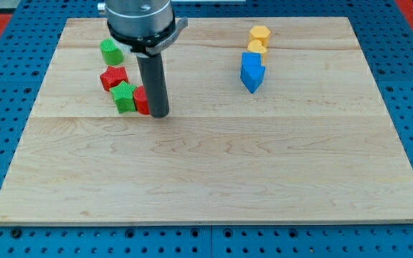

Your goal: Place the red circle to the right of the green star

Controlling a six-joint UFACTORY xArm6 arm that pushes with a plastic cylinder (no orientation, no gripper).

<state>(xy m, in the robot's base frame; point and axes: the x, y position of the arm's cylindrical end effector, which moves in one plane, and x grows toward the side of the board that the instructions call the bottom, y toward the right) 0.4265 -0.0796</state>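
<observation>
The red circle stands on the wooden board, touching the right side of the green star. The right edge of the red circle is hidden behind my rod. My tip rests on the board right against the red circle's right side, at the view's upper left.
A red star lies just above the green star, and a green cylinder above that. Two blue blocks and two yellow blocks sit at the view's upper right. A blue pegboard surrounds the board.
</observation>
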